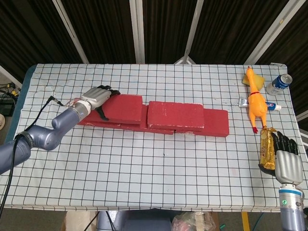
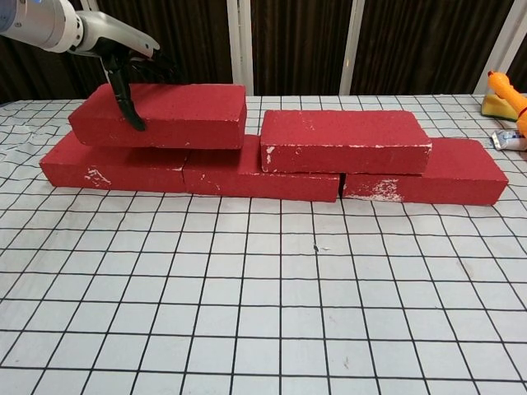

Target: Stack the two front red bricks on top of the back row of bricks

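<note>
Three red bricks form the back row (image 2: 247, 171), end to end across the table. On its right half lies a stacked red brick (image 2: 342, 140) (image 1: 175, 114). A second red brick (image 2: 160, 113) (image 1: 124, 107) hangs just above the row's left half, a small gap from the first. My left hand (image 1: 97, 97) (image 2: 115, 62) grips this brick at its left end, thumb down the front face and fingers over the top. My right hand (image 1: 286, 160) rests open near the table's front right edge, holding nothing.
A rubber chicken (image 1: 255, 100), a yellow sponge (image 1: 259, 82), a can (image 1: 280, 83) and a tube (image 1: 260, 103) sit at the back right. A wrapped snack bar (image 1: 265, 146) lies just left of my right hand. A cable trails from my left arm.
</note>
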Controlling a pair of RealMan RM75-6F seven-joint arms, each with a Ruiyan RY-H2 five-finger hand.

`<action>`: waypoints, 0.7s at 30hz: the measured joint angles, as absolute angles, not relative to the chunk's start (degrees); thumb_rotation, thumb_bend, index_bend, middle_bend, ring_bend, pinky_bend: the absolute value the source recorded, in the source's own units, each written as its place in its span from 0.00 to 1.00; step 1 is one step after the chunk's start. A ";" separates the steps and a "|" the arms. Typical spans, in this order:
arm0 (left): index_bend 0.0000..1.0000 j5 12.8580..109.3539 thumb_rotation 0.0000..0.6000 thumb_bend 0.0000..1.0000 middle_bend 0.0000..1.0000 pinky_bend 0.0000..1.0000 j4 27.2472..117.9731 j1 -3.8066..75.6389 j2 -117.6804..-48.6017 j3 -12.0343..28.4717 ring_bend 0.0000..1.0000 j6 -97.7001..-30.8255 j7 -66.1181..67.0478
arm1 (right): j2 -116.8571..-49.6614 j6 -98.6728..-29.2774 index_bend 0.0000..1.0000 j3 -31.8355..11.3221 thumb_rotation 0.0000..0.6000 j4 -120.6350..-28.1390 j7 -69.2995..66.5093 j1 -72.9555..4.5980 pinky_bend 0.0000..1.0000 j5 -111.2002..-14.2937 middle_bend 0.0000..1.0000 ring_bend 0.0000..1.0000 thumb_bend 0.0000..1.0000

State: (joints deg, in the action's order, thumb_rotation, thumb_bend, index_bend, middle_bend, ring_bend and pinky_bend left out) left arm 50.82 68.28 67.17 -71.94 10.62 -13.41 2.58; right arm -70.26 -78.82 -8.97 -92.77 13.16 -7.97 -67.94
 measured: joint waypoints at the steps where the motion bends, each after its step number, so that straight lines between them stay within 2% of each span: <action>1: 0.28 51.24 1.00 0.01 0.26 0.00 67.88 67.11 -72.22 10.60 0.00 -13.36 2.16 | -70.30 -78.84 0.05 -8.96 1.00 -92.72 13.11 -7.98 0.00 -68.02 0.00 0.00 0.16; 21: 0.28 56.47 1.00 0.01 0.25 0.00 64.31 68.24 -75.70 9.43 0.00 -13.24 -2.74 | -70.26 -78.86 0.05 -9.14 1.00 -92.65 12.66 -8.00 0.00 -67.91 0.00 0.00 0.16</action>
